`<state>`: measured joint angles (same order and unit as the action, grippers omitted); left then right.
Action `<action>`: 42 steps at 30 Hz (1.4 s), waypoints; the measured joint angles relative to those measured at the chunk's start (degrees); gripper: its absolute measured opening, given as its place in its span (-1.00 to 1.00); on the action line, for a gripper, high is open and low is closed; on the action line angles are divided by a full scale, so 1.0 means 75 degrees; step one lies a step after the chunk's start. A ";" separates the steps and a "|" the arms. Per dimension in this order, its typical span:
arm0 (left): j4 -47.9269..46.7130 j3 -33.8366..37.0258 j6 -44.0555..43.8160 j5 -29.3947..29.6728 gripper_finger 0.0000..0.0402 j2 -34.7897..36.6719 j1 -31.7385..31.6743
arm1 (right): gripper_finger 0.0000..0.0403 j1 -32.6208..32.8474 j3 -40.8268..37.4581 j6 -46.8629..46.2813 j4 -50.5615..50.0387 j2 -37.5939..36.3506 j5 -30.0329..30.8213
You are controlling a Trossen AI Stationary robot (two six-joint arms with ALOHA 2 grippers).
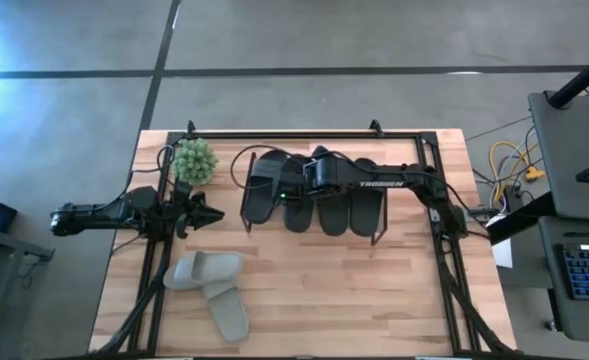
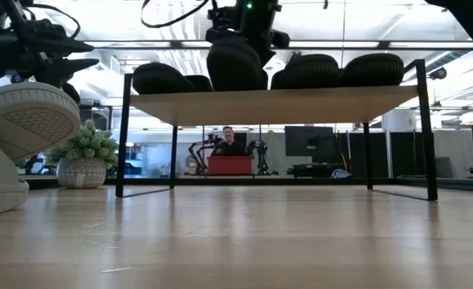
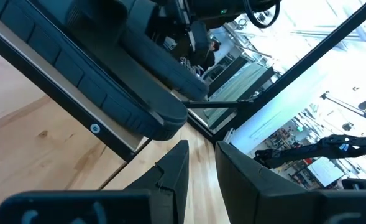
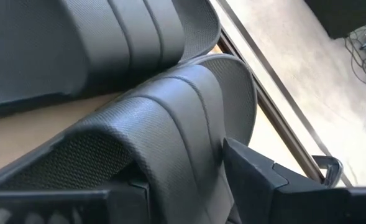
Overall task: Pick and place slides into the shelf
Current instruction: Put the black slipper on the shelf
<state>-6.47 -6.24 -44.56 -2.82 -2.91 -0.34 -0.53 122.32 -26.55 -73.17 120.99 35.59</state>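
Several black slides lie side by side on the shelf. The second from the left stands higher than the others, and one edge of it lies over its neighbour. My right gripper is open over it, slanting down, one finger on either side of its wide strap. Two pale grey-green slides rest on the table near its front left, one soles-down, the other tipped on its edge. My left gripper waits at the table's left, level and open by a narrow gap, with nothing in it. My right gripper has its fingers on either side of the black slide's strap, coming from above and from the table's right. I cannot tell whether they still touch it. The slide rests on the shelf.
A potted plant stands at the far left, beside the shelf. A black rail frame edges the wooden table. Bare wood lies in front of the shelf. A person sits in the room beyond.
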 joint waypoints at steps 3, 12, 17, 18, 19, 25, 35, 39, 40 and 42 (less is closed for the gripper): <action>-0.0002 0.0000 -0.0002 -0.0001 -0.67 -0.0003 0.0000 | -0.30 -0.0098 -0.0084 0.0000 0.0229 0.0003 0.0006; -0.0005 0.0000 -0.0002 0.0002 -0.67 -0.0003 0.0000 | -0.24 -0.0131 -0.0108 0.0431 0.0257 0.0003 -0.0895; -0.0001 0.0000 0.0001 -0.0001 -0.67 -0.0001 -0.0003 | -0.25 -0.0120 -0.0111 0.0512 0.0282 -0.0003 -0.1010; 0.0001 0.0000 -0.0001 -0.0001 -0.67 -0.0002 -0.0001 | -0.26 -0.0117 -0.0114 0.0501 0.0293 -0.0006 -0.0988; 0.0000 0.0000 -0.0002 -0.0001 -0.67 -0.0006 -0.0002 | -0.27 -0.0117 -0.0114 0.0495 0.0304 -0.0006 -0.0916; 0.0000 0.0000 -0.0002 -0.0001 -0.67 -0.0001 -0.0002 | -0.26 -0.0206 -0.0117 0.0580 0.0554 -0.0009 -0.0792; 0.0001 0.0000 0.0001 0.0002 -0.67 -0.0001 -0.0001 | -0.08 -0.0225 -0.0117 0.0482 0.0580 -0.0009 -0.1527; 0.0004 0.0000 -0.0002 0.0002 -0.67 -0.0002 -0.0001 | 0.08 -0.0197 -0.0114 0.0533 0.0550 -0.0021 -0.1396; 0.0000 0.0000 -0.0002 0.0000 -0.67 -0.0003 -0.0002 | 0.11 -0.0179 -0.0103 0.0583 0.0520 -0.0038 -0.1392; 0.0001 0.0000 0.0001 -0.0001 -0.67 -0.0001 0.0000 | 0.16 -0.0160 -0.0015 0.0600 0.0383 -0.0057 -0.1348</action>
<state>-6.46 -6.24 -44.56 -2.83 -2.92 -0.34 -1.73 122.21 -22.05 -70.30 120.56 25.48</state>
